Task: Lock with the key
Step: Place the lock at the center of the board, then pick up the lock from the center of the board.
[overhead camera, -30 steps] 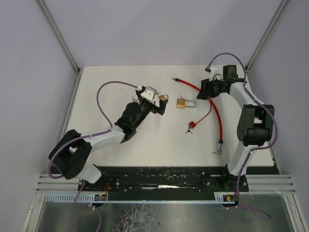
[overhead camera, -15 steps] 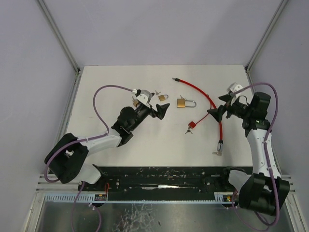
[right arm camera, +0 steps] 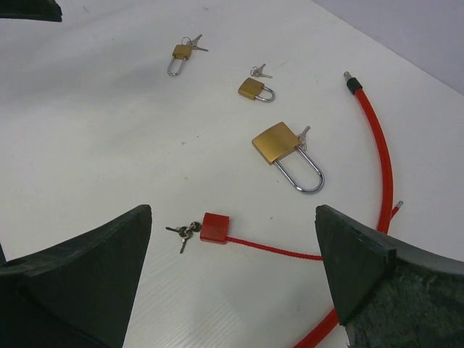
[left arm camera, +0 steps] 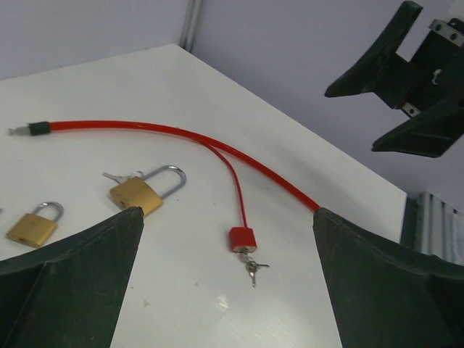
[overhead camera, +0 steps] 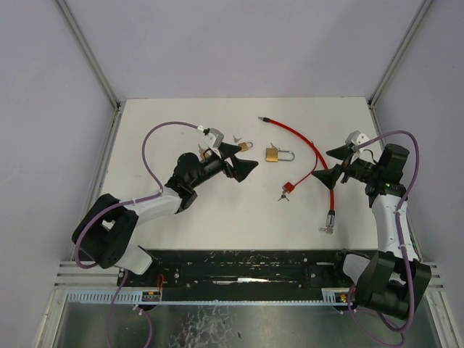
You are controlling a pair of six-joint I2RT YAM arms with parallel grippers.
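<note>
Brass padlock (overhead camera: 271, 154) and red cable lock (overhead camera: 293, 133) lie on the bench (overhead camera: 217, 210) between the arms, keys (overhead camera: 283, 194) touching the cable's red lock body (overhead camera: 288, 187). Left hand (overhead camera: 243, 158) and right hand (overhead camera: 332, 164) hover spread wide, empty, probably angled inward to size up the locks before choosing a key.

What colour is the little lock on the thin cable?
The little lock is red, clearest in the right wrist view.
</note>
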